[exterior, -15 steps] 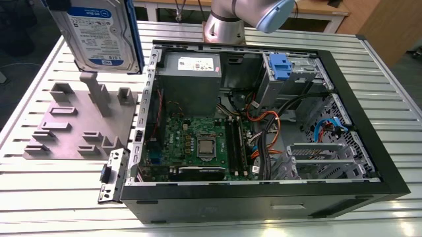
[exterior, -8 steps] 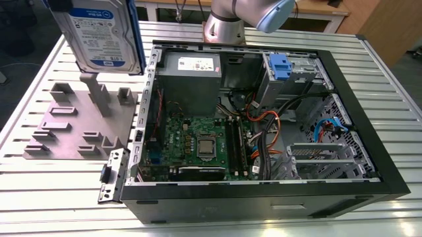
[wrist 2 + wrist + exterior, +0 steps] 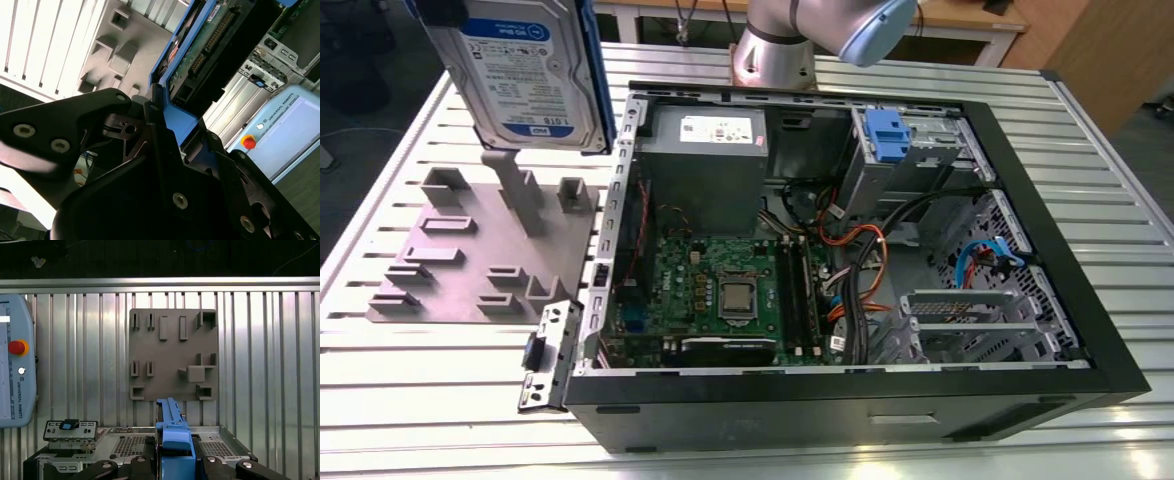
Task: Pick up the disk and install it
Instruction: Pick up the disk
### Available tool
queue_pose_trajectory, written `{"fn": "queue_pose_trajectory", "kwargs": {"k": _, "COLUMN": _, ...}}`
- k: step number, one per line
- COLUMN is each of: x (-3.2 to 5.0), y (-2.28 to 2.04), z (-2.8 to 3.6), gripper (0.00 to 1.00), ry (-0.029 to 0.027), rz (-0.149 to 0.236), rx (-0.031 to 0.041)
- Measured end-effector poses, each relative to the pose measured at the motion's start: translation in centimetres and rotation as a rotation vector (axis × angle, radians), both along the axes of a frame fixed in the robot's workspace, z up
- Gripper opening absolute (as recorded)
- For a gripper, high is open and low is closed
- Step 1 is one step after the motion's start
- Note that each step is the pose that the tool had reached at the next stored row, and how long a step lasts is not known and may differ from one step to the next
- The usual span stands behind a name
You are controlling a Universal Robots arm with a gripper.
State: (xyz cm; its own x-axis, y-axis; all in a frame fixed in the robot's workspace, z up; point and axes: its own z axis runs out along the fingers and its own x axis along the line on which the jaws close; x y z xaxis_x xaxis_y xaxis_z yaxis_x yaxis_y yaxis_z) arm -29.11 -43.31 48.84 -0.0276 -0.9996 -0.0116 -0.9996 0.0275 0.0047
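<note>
Because the disk (image 3: 520, 75) is a stiff, dense metal block with a bare circuit board on one face, it probably tolerates a firm squeeze on its blue carrier edges but no knock or drop. The gripper (image 3: 173, 452) pinches it there, jaws pressed against the carrier's two sides. The drive hangs above the grey fixture plate (image 3: 467, 250), toward the tabletop's (image 3: 427, 400) edge at the exterior view's left, beside the open computer case (image 3: 854, 405).

Held disk (image 3: 520, 70) clear above the grey plate (image 3: 454, 255). Open-topped case (image 3: 854, 400); its wall stands between. Loose cables (image 3: 861, 245) crowd the space beside the drive cage (image 3: 961, 320).
</note>
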Motion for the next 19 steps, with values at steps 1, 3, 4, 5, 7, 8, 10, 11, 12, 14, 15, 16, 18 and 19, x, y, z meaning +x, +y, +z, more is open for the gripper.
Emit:
{"fn": "queue_pose_trajectory", "kwargs": {"k": 1, "x": 0.0, "y": 0.0, "z": 0.0, "gripper": 0.36, "ry": 0.0, "rz": 0.0, "rx": 0.0}}
{"fn": "queue_pose_trajectory", "kwargs": {"k": 3, "x": 0.0, "y": -0.01, "z": -0.01, "gripper": 0.36, "ry": -0.0001, "rz": 0.0, "rx": 0.0001}}
{"fn": "queue_pose_trajectory", "kwargs": {"k": 4, "x": 0.0, "y": -0.01, "z": 0.0, "gripper": 0.36, "ry": 0.0, "rz": 0.0, "rx": 0.0}}
{"fn": "queue_pose_trajectory", "kwargs": {"k": 5, "x": 0.0, "y": -0.01, "z": 0.0, "gripper": 0.36, "ry": 0.0, "rz": 0.0, "rx": 0.0}}
{"fn": "queue_pose_trajectory", "kwargs": {"k": 7, "x": 0.02, "y": -0.02, "z": -0.01, "gripper": 0.36, "ry": -0.0001, "rz": 0.0, "rx": 0.0001}}
{"fn": "queue_pose_trajectory", "kwargs": {"k": 8, "x": 0.06, "y": -0.02, "z": -0.01, "gripper": 0.36, "ry": -0.0001, "rz": 0.0, "rx": 0.0001}}
{"fn": "queue_pose_trajectory", "kwargs": {"k": 10, "x": 0.1, "y": -0.02, "z": 0.0, "gripper": 0.36, "ry": -0.0001, "rz": 0.0, "rx": 0.0001}}
{"fn": "queue_pose_trajectory", "kwargs": {"k": 11, "x": 0.11, "y": -0.02, "z": 0.0, "gripper": 0.36, "ry": 0.0, "rz": 0.0, "rx": 0.0}}
{"fn": "queue_pose_trajectory", "kwargs": {"k": 12, "x": 0.11, "y": -0.02, "z": -0.01, "gripper": 0.36, "ry": -0.0001, "rz": 0.0, "rx": 0.0001}}
{"fn": "queue_pose_trajectory", "kwargs": {"k": 14, "x": 0.12, "y": -0.02, "z": -0.01, "gripper": 0.36, "ry": -0.0001, "rz": 0.0, "rx": 0.0001}}
{"fn": "queue_pose_trajectory", "kwargs": {"k": 15, "x": 0.14, "y": -0.02, "z": -0.01, "gripper": 0.36, "ry": -0.0001, "rz": 0.0, "rx": 0.0001}}
{"fn": "queue_pose_trajectory", "kwargs": {"k": 16, "x": 0.16, "y": -0.04, "z": 0.0, "gripper": 0.36, "ry": 0.0, "rz": 0.0, "rx": 0.0}}
{"fn": "queue_pose_trajectory", "kwargs": {"k": 18, "x": 0.16, "y": -0.18, "z": 0.0, "gripper": 0.36, "ry": 0.0001, "rz": 0.0, "rx": 0.0}}
{"fn": "queue_pose_trajectory", "kwargs": {"k": 19, "x": 0.16, "y": -0.25, "z": 0.0, "gripper": 0.36, "ry": -0.0001, "rz": 0.0, "rx": 0.0}}
